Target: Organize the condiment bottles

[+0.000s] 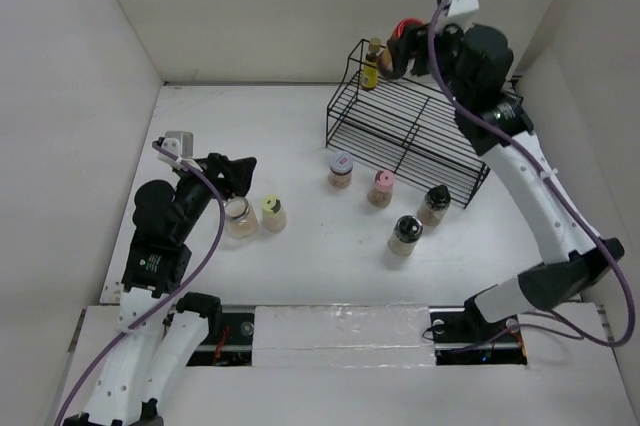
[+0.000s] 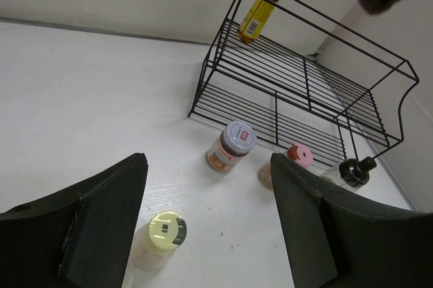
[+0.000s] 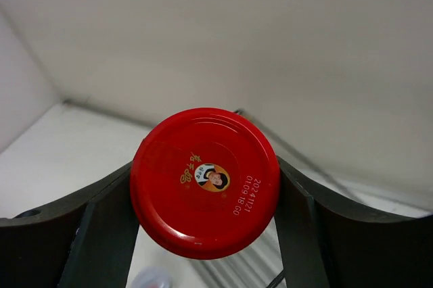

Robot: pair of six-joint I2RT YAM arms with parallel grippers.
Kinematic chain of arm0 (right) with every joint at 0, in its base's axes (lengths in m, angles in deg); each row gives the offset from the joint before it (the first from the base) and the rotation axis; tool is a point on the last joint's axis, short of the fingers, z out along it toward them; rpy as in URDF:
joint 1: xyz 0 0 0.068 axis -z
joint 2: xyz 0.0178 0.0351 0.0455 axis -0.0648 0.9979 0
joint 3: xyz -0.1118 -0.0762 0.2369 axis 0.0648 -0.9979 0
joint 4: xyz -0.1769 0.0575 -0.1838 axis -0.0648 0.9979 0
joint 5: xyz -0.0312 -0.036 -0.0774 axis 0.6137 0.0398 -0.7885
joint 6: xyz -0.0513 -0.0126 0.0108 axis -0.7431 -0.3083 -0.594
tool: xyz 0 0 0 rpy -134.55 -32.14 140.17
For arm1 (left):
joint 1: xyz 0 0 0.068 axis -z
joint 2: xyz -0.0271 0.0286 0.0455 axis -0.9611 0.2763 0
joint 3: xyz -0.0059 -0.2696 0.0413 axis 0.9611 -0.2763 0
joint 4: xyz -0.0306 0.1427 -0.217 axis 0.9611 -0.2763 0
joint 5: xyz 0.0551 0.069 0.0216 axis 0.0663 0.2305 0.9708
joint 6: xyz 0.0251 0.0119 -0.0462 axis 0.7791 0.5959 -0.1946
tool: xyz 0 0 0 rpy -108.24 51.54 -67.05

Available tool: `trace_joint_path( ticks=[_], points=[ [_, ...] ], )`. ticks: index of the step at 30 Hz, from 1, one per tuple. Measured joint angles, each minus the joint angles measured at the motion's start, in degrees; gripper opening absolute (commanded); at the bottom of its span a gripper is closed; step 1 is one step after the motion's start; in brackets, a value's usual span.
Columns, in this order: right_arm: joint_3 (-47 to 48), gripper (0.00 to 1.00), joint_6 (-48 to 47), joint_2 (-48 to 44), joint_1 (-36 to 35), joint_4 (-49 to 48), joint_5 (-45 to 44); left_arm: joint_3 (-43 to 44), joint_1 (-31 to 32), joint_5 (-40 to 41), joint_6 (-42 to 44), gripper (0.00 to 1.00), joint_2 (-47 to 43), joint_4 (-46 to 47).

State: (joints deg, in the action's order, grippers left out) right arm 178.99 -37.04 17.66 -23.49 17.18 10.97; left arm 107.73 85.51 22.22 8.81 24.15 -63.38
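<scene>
Right gripper [image 3: 205,190]: 2 fingers [image 3: 101,234] clamped on the sides of the red jar [image 3: 205,181], cap facing the wrist camera, so the jar is held lying on its side. In the top view it sits in the upper right of the frame, above the back corner of the rack [image 1: 400,141] and just right of the oil bottle [image 1: 372,64], which stands on the upper tier. Judgement: a carry to set it beside that bottle, held high to pass over the rack's rail. Left gripper [image 2: 208,166]: fingers spread wide, gripping nothing. It hovers well above the table at the left of the top view, near the yellow-cap bottle [image 2: 160,234]. A clear jar [image 1: 240,217] stands just beside that one; touching or not, cannot tell. Judgement: idle for now. 4 more stand on the table in front of the rack, centre frame: blue-cap jar [image 2: 231,146], pink-cap bottle [image 2: 298,155], black-cap bottle [image 1: 435,204], black-cap jar [image 1: 405,234]. Count: 1 on the rack, 1 in hand, 6 on the table.
</scene>
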Motion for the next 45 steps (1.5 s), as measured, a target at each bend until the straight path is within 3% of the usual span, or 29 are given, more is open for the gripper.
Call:
trace_joint_path(
  ticks=[7,12,18,30,38,45],
  points=[
    [23.8,0.59,-0.8,19.4,9.8,2.5,1.0,0.0,0.0,-0.1,0.0,0.7,0.2,0.0],
    [33.9,0.59,-0.7,31.5,12.9,8.2,2.7,0.0,0.0,-0.6,0.0,0.7,0.5,-0.1],
    [32.9,0.59,-0.1,35.1,15.1,13.3,5.6,0.0,0.0,-1.0,0.0,0.7,1.1,-0.2],
    [23.3,0.59,0.5,34.6,15.5,10.3,8.0,0.0,0.0,-1.1,0.0,0.7,1.2,-0.2],
    [23.3,0.75,0.8,34.8,15.5,10.0,8.7,0.0,0.0,-1.1,0.0,0.7,1.2,-0.2],
    [23.2,0.79,1.0,34.8,15.5,7.0,8.7,0.0,0.0,-1.1,0.0,0.7,1.2,-0.2]
  ],
)
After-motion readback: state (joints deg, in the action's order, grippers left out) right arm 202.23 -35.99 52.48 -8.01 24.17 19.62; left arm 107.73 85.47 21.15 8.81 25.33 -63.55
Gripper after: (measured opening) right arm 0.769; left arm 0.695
